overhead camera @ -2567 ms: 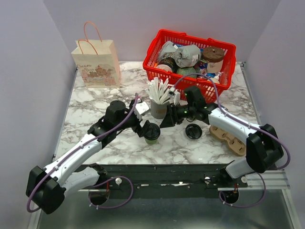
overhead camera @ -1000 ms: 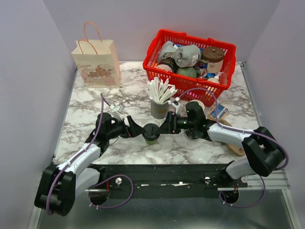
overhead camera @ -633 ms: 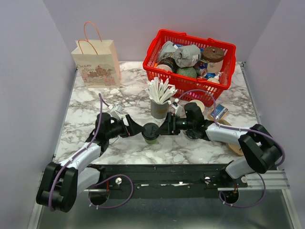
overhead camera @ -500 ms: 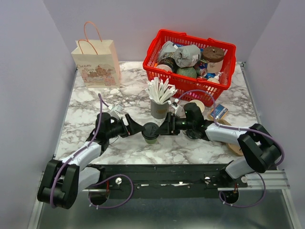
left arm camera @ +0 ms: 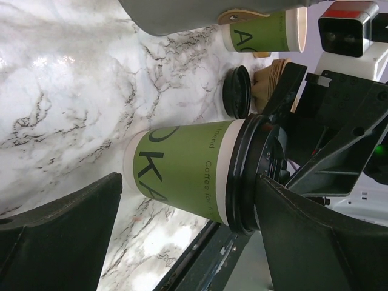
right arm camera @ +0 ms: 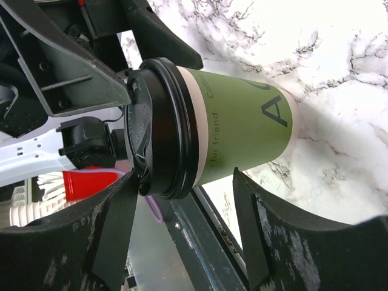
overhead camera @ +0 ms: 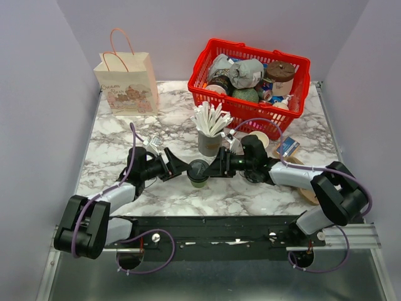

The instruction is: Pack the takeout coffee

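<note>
The takeout coffee (overhead camera: pixel 199 172), a green paper cup with a black lid, stands upright on the marble near the front middle. My left gripper (overhead camera: pixel 180 168) is open just left of it. My right gripper (overhead camera: pixel 217 168) is open just right of it. In the left wrist view the cup (left arm camera: pixel 188 170) lies across the gap of my left gripper (left arm camera: pixel 188 182), its lid (left arm camera: pixel 251 176) close to one finger (left arm camera: pixel 315 242). In the right wrist view the cup (right arm camera: pixel 242 130) sits just beyond my right gripper (right arm camera: pixel 182 179), between its spread fingers (right arm camera: pixel 115 236). Neither gripper visibly grips it.
A grey cup of white sticks (overhead camera: pixel 208 135) stands just behind the coffee. A loose black lid (left arm camera: pixel 235 91) lies under the right arm, and a lidless green cup (left arm camera: pixel 260 30) behind it. A red basket (overhead camera: pixel 301 94) is at the back right. A paper bag (overhead camera: pixel 127 81) is at the back left. A brown cup carrier (overhead camera: pixel 301 182) is at the right.
My left arm has come down low, its open gripper still beside the cup. My right gripper has edged in from the right. The cup still stands in place.
</note>
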